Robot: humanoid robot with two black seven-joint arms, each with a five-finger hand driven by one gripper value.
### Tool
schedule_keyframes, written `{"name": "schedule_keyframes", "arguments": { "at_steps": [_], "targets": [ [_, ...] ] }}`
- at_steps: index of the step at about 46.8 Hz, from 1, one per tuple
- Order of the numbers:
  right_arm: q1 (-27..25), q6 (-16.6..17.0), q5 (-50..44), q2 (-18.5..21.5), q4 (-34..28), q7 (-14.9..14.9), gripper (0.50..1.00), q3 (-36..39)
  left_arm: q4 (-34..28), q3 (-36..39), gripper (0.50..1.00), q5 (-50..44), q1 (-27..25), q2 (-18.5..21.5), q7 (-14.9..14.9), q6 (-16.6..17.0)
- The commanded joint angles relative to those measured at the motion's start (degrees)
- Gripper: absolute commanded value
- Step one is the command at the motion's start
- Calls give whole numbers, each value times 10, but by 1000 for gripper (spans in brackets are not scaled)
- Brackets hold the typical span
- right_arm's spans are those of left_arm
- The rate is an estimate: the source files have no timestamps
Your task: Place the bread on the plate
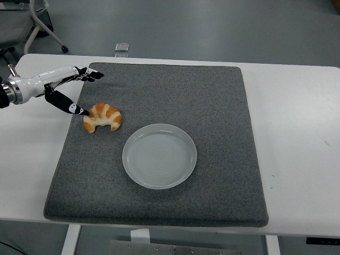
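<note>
A golden croissant [102, 117] lies on the left part of a grey mat [212, 106]. An empty pale plate [159, 155] sits on the mat to the right of the croissant and nearer to me. My left hand [74, 87] comes in from the left edge, open with fingers spread. Its thumb tip reaches down beside the croissant's left end, the other fingers point right above it. It holds nothing. The right arm is out of view.
The mat covers most of the white table [297, 133]. A small silver object [122, 48] lies at the table's far edge. A chair base [37, 21] stands on the floor at the top left.
</note>
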Motion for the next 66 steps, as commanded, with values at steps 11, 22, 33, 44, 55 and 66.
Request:
{"name": "schedule_keyframes", "arguments": {
  "at_steps": [11, 22, 33, 44, 55, 66],
  "targets": [
    [0, 0, 0, 0, 0, 0, 930, -1, 33, 0, 984, 1, 29, -48, -2, 18],
    [0, 0, 0, 0, 0, 0, 930, 0, 34, 0, 979, 27, 51, -66, -13, 53],
    [0, 0, 0, 0, -1, 0, 930, 0, 66, 0, 973, 32, 73, -94, -26, 94],
    [0, 0, 0, 0, -1, 0, 930, 0, 96, 0, 958, 33, 84, -117, -47, 114],
    [0, 0, 0, 0, -1, 0, 930, 0, 101, 0, 932, 33, 93, -128, -50, 123],
    [0, 0, 0, 0, -1, 0, 930, 0, 100, 0, 786, 34, 95, -128, -57, 123]
  ]
}}
